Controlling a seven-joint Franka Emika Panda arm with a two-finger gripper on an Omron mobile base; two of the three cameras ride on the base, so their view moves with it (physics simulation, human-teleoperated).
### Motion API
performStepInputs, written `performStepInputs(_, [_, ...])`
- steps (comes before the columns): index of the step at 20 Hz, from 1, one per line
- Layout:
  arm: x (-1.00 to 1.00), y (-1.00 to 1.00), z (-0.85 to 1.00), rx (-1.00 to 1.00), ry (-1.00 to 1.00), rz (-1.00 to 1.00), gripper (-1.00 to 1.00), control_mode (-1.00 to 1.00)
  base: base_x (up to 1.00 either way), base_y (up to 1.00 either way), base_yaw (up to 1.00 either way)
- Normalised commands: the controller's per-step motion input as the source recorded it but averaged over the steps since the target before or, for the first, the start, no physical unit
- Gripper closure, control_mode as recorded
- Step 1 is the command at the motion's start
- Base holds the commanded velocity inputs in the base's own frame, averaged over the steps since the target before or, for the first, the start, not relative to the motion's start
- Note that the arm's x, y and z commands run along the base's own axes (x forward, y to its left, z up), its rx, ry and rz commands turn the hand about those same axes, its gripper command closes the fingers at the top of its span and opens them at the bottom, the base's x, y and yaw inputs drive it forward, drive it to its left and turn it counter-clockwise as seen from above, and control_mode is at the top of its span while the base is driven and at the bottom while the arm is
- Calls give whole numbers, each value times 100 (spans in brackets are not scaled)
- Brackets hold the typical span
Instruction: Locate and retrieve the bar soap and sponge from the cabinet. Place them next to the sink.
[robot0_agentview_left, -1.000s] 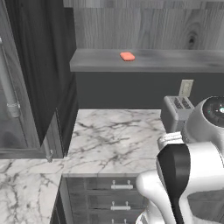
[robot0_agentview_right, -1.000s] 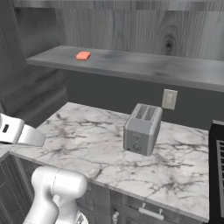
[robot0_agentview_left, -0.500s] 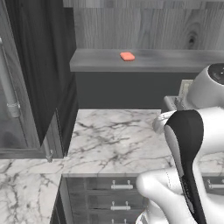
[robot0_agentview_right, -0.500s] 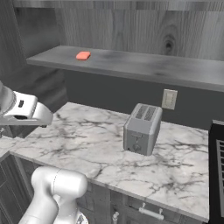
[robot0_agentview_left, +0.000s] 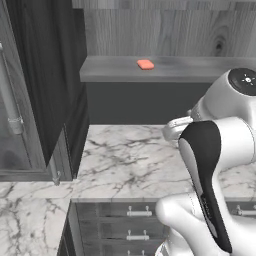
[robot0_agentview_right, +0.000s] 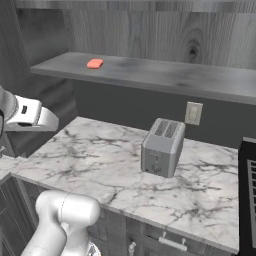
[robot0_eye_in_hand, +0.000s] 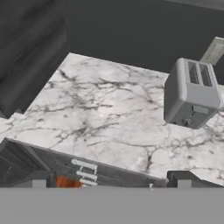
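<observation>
You see the bar soap (robot0_agentview_left: 145, 64) alone on the cabinet (robot0_agentview_right: 150, 75) shelf, up and left of the toaster (robot0_agentview_right: 161, 147) on the marble desk (robot0_agentview_right: 120, 165), with end effector (robot0_eye_in_hand: 111, 181) fingers apart, holding nothing

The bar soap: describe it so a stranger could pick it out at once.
Start at the cabinet, the open grey shelf with a wood-grain back above the marble counter. The bar soap lies flat on that shelf toward its left end, high above and well left of the toaster. It is a small salmon-pink block with rounded corners, the one spot of colour among greys.
</observation>
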Motion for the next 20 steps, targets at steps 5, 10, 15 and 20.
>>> performStepInputs(5, [39,3,11,1,-7,-11,-100,-100,0,0,0])
performStepInputs(10, [40,13,27,-2,8,-3,-100,-100,0,0,0])
performStepInputs(15, [36,4,25,0,7,0,-100,-100,0,0,0])
performStepInputs(20, [42,0,18,0,2,0,-100,-100,0,0,0])
